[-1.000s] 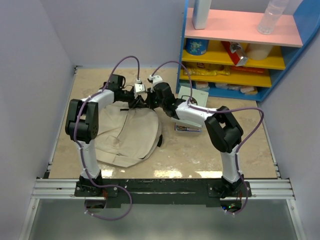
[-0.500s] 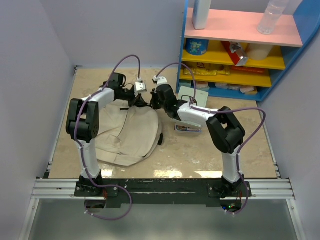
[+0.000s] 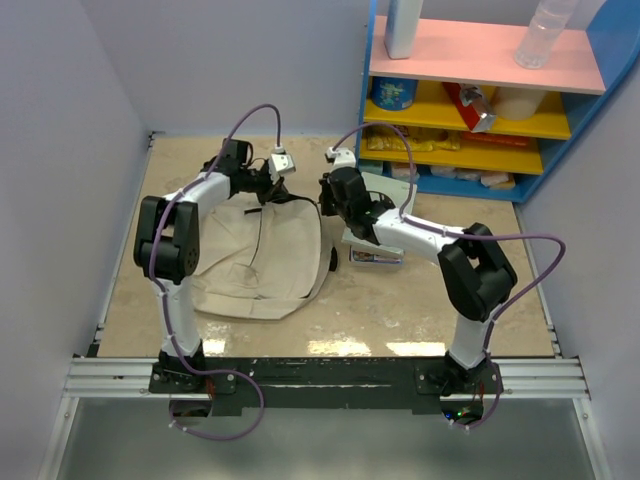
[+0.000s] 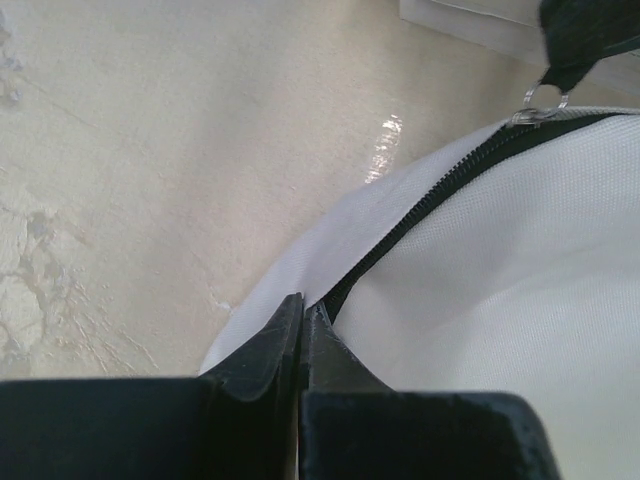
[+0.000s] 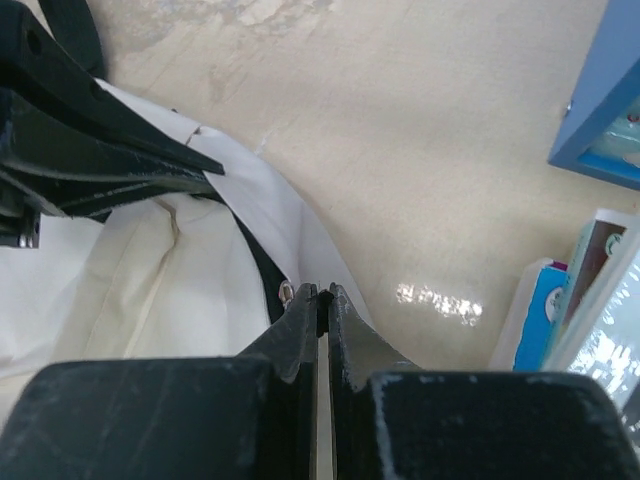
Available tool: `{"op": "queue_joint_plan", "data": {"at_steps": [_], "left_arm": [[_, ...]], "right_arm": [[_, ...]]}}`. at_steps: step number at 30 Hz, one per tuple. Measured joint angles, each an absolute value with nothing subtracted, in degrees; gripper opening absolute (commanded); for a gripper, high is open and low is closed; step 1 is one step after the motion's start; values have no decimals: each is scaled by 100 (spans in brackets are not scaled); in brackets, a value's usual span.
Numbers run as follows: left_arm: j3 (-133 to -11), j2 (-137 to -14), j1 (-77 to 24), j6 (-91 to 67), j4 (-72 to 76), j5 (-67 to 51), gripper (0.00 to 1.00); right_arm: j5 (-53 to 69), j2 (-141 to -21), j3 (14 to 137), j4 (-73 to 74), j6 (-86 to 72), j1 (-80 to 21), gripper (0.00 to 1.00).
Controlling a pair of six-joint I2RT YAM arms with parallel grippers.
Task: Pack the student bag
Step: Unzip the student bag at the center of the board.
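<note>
We are finding the student bag (image 3: 262, 262) lying flat on the table (image 3: 420, 310), left of centre, with both arms reaching to its far edge.

- Left gripper (image 4: 303, 305): the fingers are pressing together on the bag's pale fabric, right beside the zipper (image 4: 430, 215).
- Right gripper (image 5: 322, 292): the fingers are sitting shut on what looks like the zipper pull (image 5: 286, 292), its metal ring peeking out at the tips.

Risks we are watching:
- The thin pinch of cloth slipping from the left fingers, so the whole bag is dragging along instead of the zipper running.
- The small pull popping free under a skewed tug.
- Loose fabric bunching and jamming the slider.
</note>
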State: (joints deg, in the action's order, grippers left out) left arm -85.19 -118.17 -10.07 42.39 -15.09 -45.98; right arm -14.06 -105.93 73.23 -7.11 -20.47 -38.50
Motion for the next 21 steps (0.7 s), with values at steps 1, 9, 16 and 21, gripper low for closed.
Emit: {"op": "queue_joint_plan", "data": {"at_steps": [1,9,16,21], "left_arm": [[-8519,-11828,-1004,4213,-1492,-4558,0],[-8604,-11845,-770,4045,-1472,-4515,0],[-8613,-11845,-220,4053,-1575,-4281,0],[-8488,-11828,16,4112,-1603,-4073,0]], "right_arm": [[-1415,-10545,7255,-701,-2040,-3850,0],[-1406,-10267,6971,-676,-2043,-3850,0],[-1284,-10267,6930,-701,-2150,-3900,0],[-1299,-10267,6899,-705,-2209,-4097,0]]}}
